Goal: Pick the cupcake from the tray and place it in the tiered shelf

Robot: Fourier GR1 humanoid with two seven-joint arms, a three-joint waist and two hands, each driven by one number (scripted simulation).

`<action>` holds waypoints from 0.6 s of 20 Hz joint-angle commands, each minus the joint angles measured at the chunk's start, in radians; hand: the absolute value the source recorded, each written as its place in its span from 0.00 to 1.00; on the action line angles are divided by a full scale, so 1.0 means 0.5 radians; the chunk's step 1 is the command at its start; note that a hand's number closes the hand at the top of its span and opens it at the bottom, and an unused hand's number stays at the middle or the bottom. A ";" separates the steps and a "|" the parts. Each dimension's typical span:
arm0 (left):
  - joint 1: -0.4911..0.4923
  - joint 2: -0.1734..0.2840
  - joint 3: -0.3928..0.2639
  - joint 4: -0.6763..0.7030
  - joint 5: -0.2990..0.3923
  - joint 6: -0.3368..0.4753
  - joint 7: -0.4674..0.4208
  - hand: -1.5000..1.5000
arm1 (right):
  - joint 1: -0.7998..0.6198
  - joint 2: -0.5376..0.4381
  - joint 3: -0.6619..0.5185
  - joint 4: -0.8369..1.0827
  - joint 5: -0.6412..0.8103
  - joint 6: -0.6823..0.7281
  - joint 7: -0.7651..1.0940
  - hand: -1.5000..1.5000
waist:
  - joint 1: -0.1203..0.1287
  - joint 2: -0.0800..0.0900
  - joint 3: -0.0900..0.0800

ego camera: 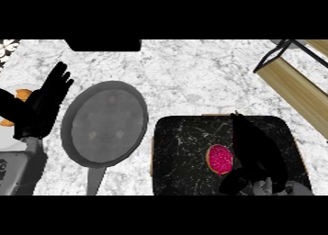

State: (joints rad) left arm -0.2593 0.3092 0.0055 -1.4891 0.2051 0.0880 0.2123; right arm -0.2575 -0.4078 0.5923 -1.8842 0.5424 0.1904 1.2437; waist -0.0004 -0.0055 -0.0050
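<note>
A grey frying pan (pixel 105 123) lies just right of the left hand, handle toward the near edge; a white plate (pixel 5 133) with something orange sits under that hand.

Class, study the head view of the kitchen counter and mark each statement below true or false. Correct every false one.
1. The cupcake lies on the dark tray. True.
2. The right hand is beside the cupcake, over the tray. True.
3. The cupcake already sits in the tiered shelf. False: the shelf stands at the upper right of the view, apart from the cupcake, which is on the tray.
4. The grey pan lies to the right of the tray. False: it lies to the tray's left.
5. The left hand holds the pan's handle. False: it rests open at the left edge, fingers up, apart from the pan.
</note>
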 commanded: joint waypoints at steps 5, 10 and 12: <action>-0.021 0.025 0.050 0.005 0.024 -0.032 0.023 0.50 | -0.051 0.339 -0.019 0.092 0.257 0.179 0.487 0.00 | -0.009 0.004 0.004; 0.025 0.008 0.015 -0.085 0.000 -0.024 0.068 0.50 | 0.039 0.408 -0.002 0.160 0.339 0.160 0.472 0.00 | 0.005 0.004 0.008; 0.072 0.016 0.035 -0.068 -0.001 -0.055 -0.001 0.50 | 0.049 0.412 -0.066 0.105 0.350 0.188 0.458 0.00 | -0.001 0.005 0.008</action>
State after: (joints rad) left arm -0.2370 0.3089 0.0165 -1.5115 0.2072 0.0700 0.2134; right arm -0.2263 -0.2482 0.5665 -1.8221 0.6931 0.2068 1.2413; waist -0.0009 -0.0033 -0.0019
